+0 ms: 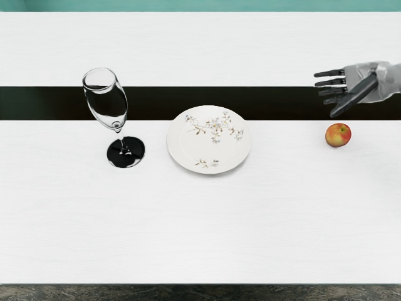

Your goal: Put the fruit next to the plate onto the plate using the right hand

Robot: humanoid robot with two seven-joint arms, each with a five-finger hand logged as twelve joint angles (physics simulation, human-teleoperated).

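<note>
A small red and yellow apple [338, 135] sits on the white table to the right of the plate, well apart from it. The white plate [208, 139] with a floral pattern lies at the table's middle and carries nothing. My right hand [338, 89] comes in from the right edge and hovers above and just behind the apple, not touching it. Its fingers [330, 82] are stretched out toward the left and the thumb points down to the left; it holds nothing. The left arm is out of sight.
A tall clear wine glass [113, 116] stands left of the plate on a dark foot. A dark band [50, 103] runs across the table behind the objects. The table's front edge [200, 283] shows at the bottom.
</note>
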